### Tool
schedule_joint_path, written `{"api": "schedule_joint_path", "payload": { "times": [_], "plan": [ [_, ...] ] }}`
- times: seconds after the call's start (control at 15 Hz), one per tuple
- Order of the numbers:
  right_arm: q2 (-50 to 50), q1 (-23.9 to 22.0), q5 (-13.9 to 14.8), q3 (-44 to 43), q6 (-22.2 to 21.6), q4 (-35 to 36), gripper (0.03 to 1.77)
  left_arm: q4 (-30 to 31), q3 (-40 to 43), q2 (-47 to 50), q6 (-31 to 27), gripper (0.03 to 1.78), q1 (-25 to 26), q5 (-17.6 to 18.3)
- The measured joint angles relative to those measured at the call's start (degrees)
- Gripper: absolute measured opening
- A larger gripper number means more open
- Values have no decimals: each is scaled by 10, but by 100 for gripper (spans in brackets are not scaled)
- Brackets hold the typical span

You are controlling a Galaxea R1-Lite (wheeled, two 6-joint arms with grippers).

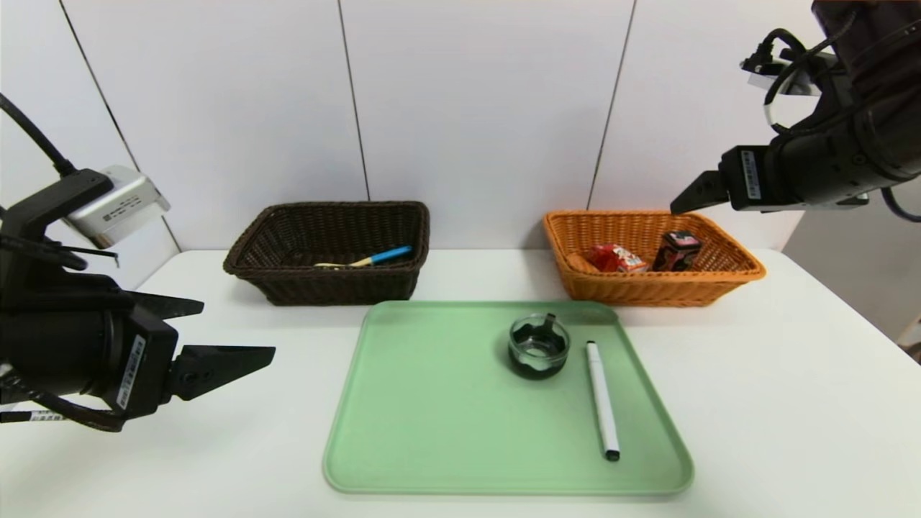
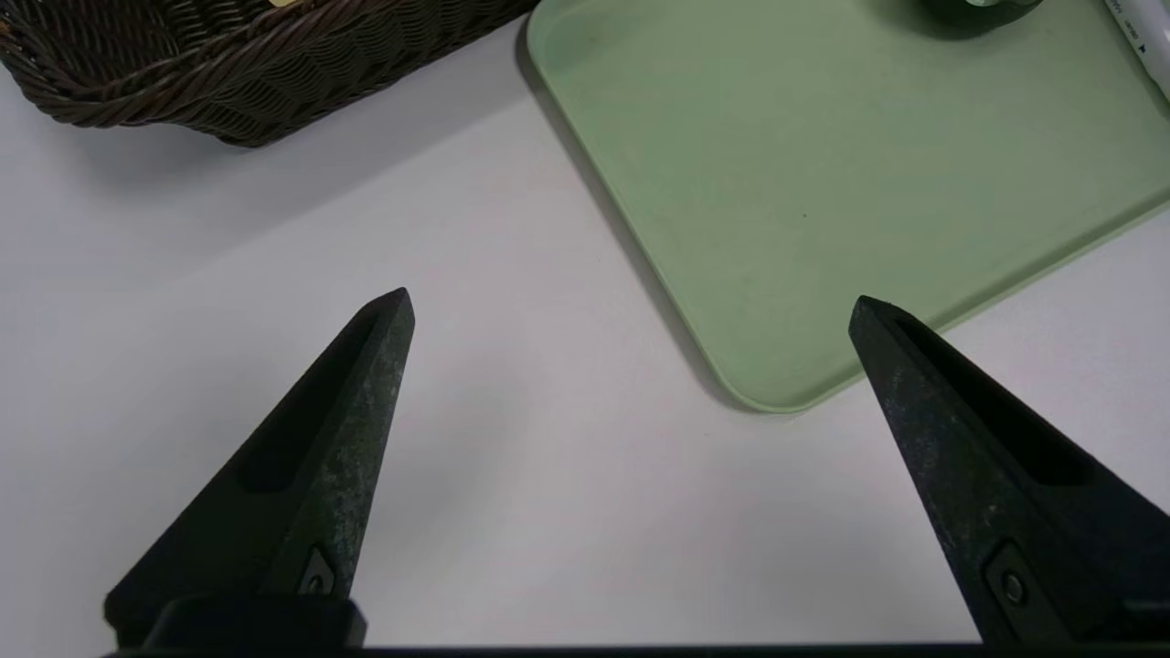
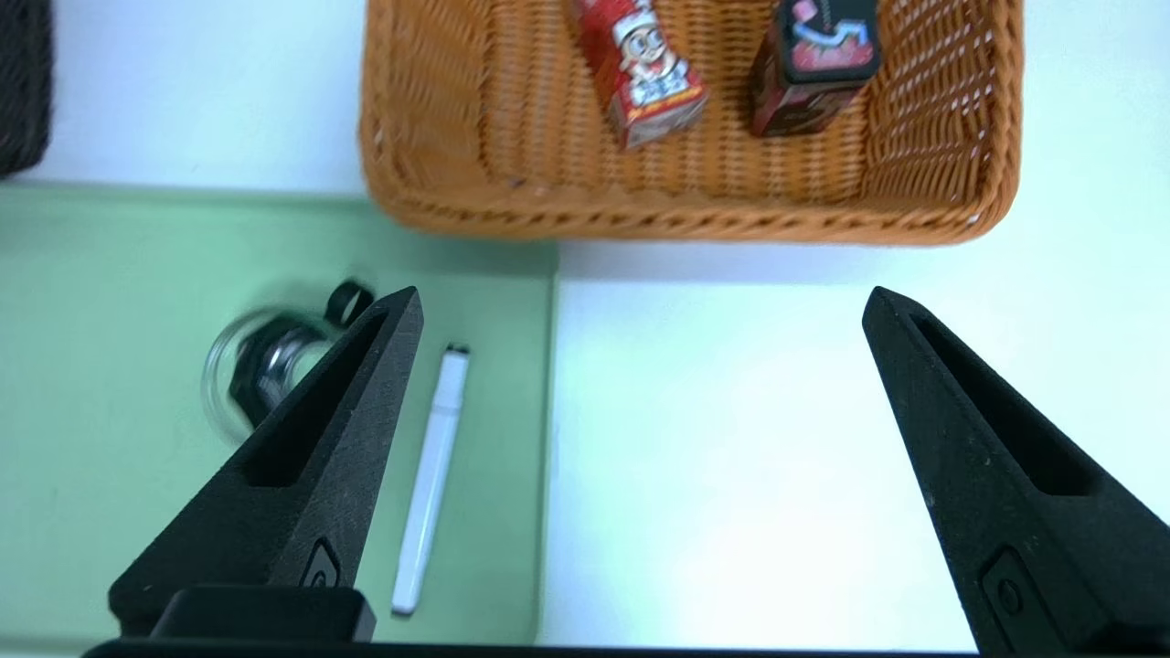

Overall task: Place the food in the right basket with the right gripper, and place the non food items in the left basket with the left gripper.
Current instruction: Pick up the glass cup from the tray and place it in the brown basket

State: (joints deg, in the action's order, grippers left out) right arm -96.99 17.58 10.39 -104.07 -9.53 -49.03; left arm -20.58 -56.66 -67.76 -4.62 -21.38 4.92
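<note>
A white worktop (image 1: 755, 403) carries a pale green rectangular plastic tray (image 1: 432, 417) in the middle, with two woven baskets behind it against a white panelled wall.

On the tray's right half stands a small round clear glass jar with a dark inside (image 1: 539, 347). Just beside it, on its right, lies a slim white marker pen with a black tip (image 1: 601, 399), running lengthwise toward the tray's near edge.

The dark brown woven wicker basket (image 1: 288, 273) sits behind the tray's left corner. Inside it lies a blue-handled stick-like tool (image 1: 381, 256) with a pale end; what it is cannot be told.

The orange woven wicker basket (image 1: 709, 284) sits behind the tray's right corner. It holds a red snack packet printed with a cartoon face (image 1: 616, 257) and, just right of it, a dark red and black carton (image 1: 676, 250) standing tilted.

The left claw (image 1: 237, 331) hangs above the bare worktop at the left, well apart from the tray's left edge, its two black pointed fingers spread wide with nothing between them. The jar and pen lie far to its right, across the tray.

The right claw (image 3: 640, 302) is raised high at the right, on the near side of the orange basket. Its fingers are wide apart and empty. In the right wrist view the orange basket lies ahead of it, with the jar and pen off to one side.
</note>
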Motion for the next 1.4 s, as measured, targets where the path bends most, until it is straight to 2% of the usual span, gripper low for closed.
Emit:
{"api": "schedule_joint_path", "payload": {
  "times": [0.2,0.33,0.53,0.67,0.8,0.87,1.13,1.27,1.4],
  "plan": [
    [46,20,0,49,-14,1,168,-5,-31,-37,13,169,-23,-27],
    [63,23,-13,62,-28,1,169,-8,-65,-72,46,169,-60,-74],
    [92,25,-78,76,-11,0,169,-10,-119,-136,100,169,-118,-154],
    [112,24,-105,97,43,0,169,-6,-140,-174,140,169,-162,-181],
    [130,26,-110,123,106,1,169,1,-152,-213,169,169,-194,-190],
    [135,27,-110,129,121,2,169,5,-162,-235,179,169,-206,-197],
    [141,29,-109,138,122,3,169,6,-234,-324,208,169,-248,-245],
    [140,28,-109,143,120,4,169,-2,-280,-366,232,169,-267,-259],
    [140,28,-108,152,119,4,169,-11,-332,-415,264,169,-289,-288]
  ]
}}
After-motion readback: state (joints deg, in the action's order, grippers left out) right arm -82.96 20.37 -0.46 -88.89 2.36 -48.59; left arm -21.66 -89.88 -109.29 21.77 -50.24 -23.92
